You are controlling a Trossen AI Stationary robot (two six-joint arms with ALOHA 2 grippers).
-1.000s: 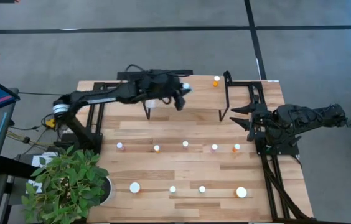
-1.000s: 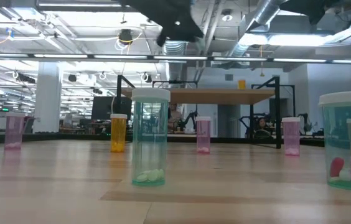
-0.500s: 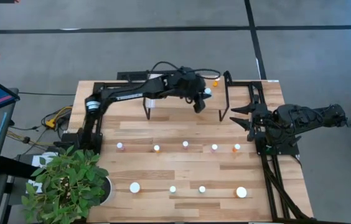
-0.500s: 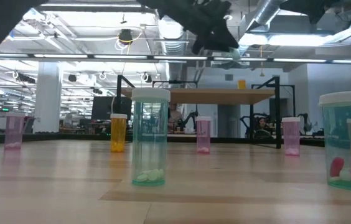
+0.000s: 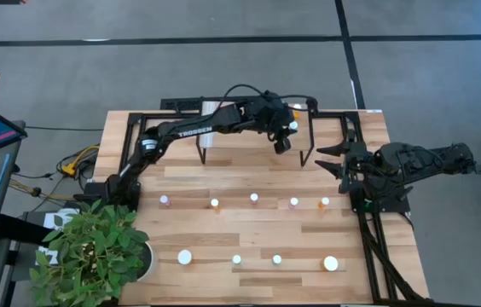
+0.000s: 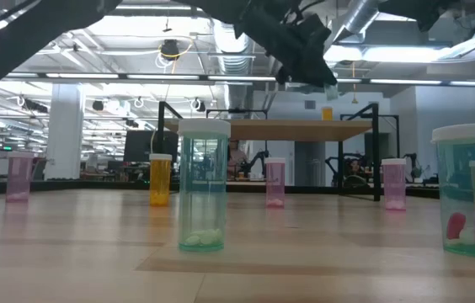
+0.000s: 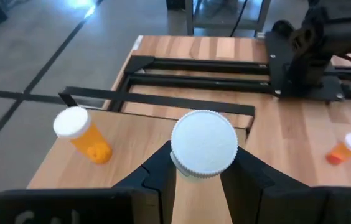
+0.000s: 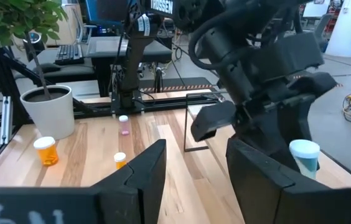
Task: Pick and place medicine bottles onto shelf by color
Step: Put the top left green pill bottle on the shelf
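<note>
Left hand (image 5: 284,136) was stretched over the small raised light-wood shelf (image 5: 249,141) at the far edge of the light-wood bench (image 5: 223,230), its fingers clamped on a white-capped medicine bottle (image 7: 204,144). The left wrist view showed the cap from above, filling the gap between the dark fingers, but hid the body; the right wrist view caught it from the side, a teal-tinted body under the white cap (image 8: 304,158). In the low view the hand (image 6: 309,63) hung well above the shelf top (image 6: 280,129). An orange white-capped bottle (image 7: 83,135) stood on the shelf just beside the carried one; the low view showed it as a small orange shape (image 6: 328,114) on the platform. Right hand (image 5: 336,162) waited at the right edge of the bench, fingers apart and holding nothing, the gap plain in the right wrist view (image 8: 195,165). The high view alone gave the layout: a row of five small bottles across mid-bench, four more along the near edge. The low view alone gave the colours of the nearest: teal bottle (image 6: 203,185), orange (image 6: 160,179), pink (image 6: 274,182).
</note>
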